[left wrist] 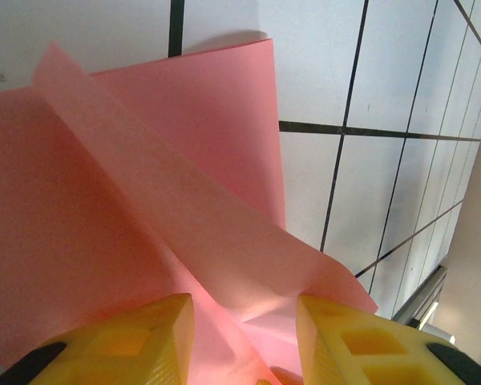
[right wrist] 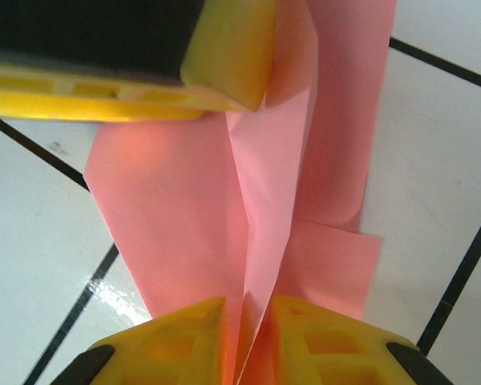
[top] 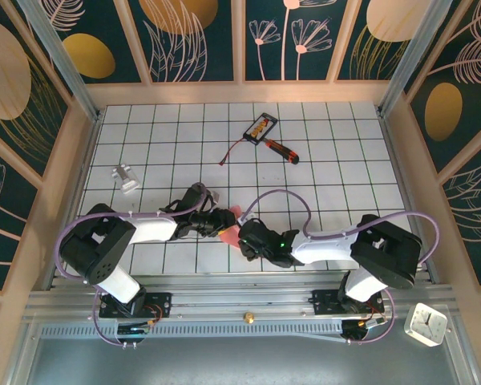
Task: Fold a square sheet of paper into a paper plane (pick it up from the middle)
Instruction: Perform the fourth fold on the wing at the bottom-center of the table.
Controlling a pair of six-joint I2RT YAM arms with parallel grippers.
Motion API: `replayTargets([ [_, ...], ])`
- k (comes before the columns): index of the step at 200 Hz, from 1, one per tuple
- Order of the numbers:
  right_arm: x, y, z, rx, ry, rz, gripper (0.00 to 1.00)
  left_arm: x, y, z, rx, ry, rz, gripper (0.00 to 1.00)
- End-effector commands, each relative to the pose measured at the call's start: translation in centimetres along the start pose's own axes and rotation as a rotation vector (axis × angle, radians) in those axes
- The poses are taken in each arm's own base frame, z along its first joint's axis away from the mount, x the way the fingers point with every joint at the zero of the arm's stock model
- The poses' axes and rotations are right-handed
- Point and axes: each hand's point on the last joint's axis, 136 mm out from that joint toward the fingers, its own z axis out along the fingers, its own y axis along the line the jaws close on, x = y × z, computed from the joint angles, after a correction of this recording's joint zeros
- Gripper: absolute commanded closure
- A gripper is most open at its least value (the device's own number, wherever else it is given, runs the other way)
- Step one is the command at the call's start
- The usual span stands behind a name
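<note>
**Top external view.** The right tool (top: 247, 237) and the left tool (top: 215, 222) meet nose to nose over the near middle of the counter (top: 337, 176). The square sheet of paper (top: 233, 213) shows as slivers of pink between and beneath them. The red-handled screwdriver (top: 280, 149) and the small card (top: 260, 126) lie well apart from them, at the far side.

**Left wrist view.** The left tool (left wrist: 244, 309) is released. Its yellow fingers (left wrist: 144, 341) stand apart on either side of a raised flap of the sheet (left wrist: 144, 176). The paper is partly folded: one diagonal crease runs up to the left, and a flat layer lies on the tiles.

**Right wrist view.** The right tool (right wrist: 247, 313) is closing on a thin upright ridge of the sheet, its fingers almost touching. One finger of the left tool (right wrist: 224, 48) lies across the far end of the paper. Flaps spread unevenly to either side of the ridge.

**Judgement.** The step in hand appears to be forming the centre crease. It should go well if the right tool grips the ridge firmly while the left closes low on the same fold line, directly in line with it, so that the layers match edge to edge. Pulling apart or twisting could tear or skew paper this thin, so light, slow pressure suits it.
</note>
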Motion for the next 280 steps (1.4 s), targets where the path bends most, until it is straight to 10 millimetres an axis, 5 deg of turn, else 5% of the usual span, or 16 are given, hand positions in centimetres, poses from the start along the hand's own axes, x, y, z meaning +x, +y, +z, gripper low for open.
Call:
replayTargets([
  [1,-0.9,0.0,0.0,0.034,-0.018,-0.024,0.8,-0.2,0.0,0.1,-0.01,0.01,0.014,0.61],
  [69,-1.9,0.7,0.3,0.024,-0.027,-0.039,0.8,-0.2,0.2,0.1,-0.018,0.013,0.02,0.62],
  [152,-1.6,0.9,0.7,0.021,-0.006,-0.028,0.93,-0.4,0.0,0.3,-0.024,0.019,0.038,0.62],
  [185,-1.6,1.1,0.6,-0.04,0.019,0.066,1.0,-0.7,-0.6,0.3,-0.024,0.017,0.088,0.61],
  [280,-2.3,1.6,-1.1,-0.359,0.069,0.419,1.0,-1.2,-1.6,-0.3,-0.04,0.019,0.207,0.55],
])
